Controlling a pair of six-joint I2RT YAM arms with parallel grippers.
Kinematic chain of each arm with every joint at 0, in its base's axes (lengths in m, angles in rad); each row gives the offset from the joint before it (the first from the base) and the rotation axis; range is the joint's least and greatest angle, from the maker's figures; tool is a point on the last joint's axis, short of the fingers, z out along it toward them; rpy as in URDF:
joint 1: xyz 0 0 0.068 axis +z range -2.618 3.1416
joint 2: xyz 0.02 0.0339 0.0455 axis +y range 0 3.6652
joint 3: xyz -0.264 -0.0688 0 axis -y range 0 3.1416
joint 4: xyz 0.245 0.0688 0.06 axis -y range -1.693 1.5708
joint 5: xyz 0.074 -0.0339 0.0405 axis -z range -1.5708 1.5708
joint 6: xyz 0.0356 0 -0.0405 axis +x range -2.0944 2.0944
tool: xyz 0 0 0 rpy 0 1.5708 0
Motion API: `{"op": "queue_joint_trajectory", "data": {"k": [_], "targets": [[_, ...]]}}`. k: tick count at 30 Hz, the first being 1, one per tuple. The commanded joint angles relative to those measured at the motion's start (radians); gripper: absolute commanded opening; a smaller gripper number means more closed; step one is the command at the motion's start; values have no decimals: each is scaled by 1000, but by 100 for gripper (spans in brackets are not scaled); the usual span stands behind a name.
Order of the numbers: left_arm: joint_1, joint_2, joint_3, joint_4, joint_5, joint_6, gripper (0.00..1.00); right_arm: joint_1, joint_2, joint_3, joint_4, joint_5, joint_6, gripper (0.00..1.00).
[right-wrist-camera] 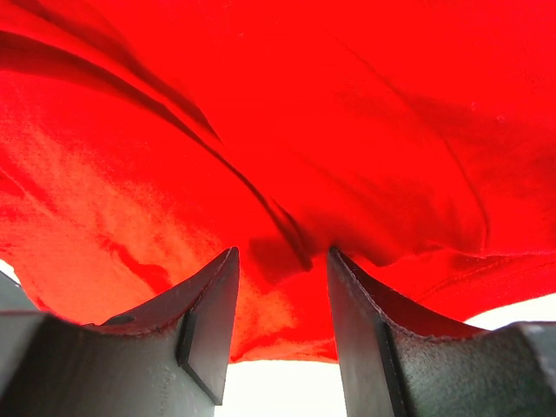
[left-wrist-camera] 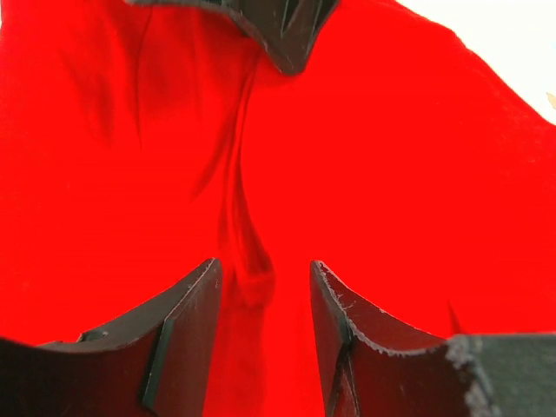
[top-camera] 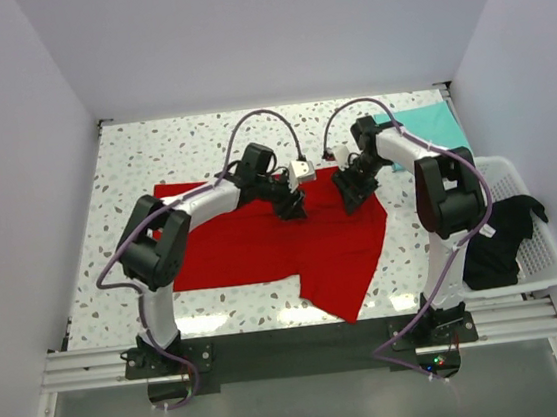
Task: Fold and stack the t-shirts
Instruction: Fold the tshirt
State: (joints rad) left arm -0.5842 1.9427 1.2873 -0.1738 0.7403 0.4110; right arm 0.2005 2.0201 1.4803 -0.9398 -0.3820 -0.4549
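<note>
Currently, the red shirt (top-camera: 263, 250) is lying spread across the middle of the table (top-camera: 143, 164), with one corner trailing toward the near edge. The teal shirt (top-camera: 430, 123) is lying at the far right corner, and the black shirt (top-camera: 498, 234) is lying in the basket (top-camera: 553, 273) on the right.

The left gripper (top-camera: 293, 207) and the right gripper (top-camera: 350, 198) are working near each other, low over the far part of the red shirt. In each wrist view the jaws are standing apart, not clamped, and a raised crease of red cloth is running into the gap between the fingers (left-wrist-camera: 191, 313).

The cloth is behaving as a light, limp and non-fragile material: it is wrinkling freely and will probably sag and bunch when lifted from one point. Taking hold at two points near the far edge, one per gripper, and pinching a full ridge instead of a single thin layer, should keep the fold line straight.
</note>
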Motion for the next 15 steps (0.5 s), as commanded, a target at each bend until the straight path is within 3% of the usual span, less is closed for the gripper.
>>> {"op": "queue_joint_trajectory", "data": {"k": [1, 7, 13, 15], "targets": [[-23, 33, 63, 77, -24, 5, 50, -9, -63, -15, -11, 22, -24, 49], [-43, 78, 76, 76, -65, 17, 49, -7, -51, -18, -5, 31, -22, 46], [-42, 82, 81, 54, -71, 31, 37, -9, -55, 3, -22, 15, -19, 26], [-42, 82, 81, 54, -70, 29, 29, -9, -64, 9, -39, 9, -21, 19]]}}
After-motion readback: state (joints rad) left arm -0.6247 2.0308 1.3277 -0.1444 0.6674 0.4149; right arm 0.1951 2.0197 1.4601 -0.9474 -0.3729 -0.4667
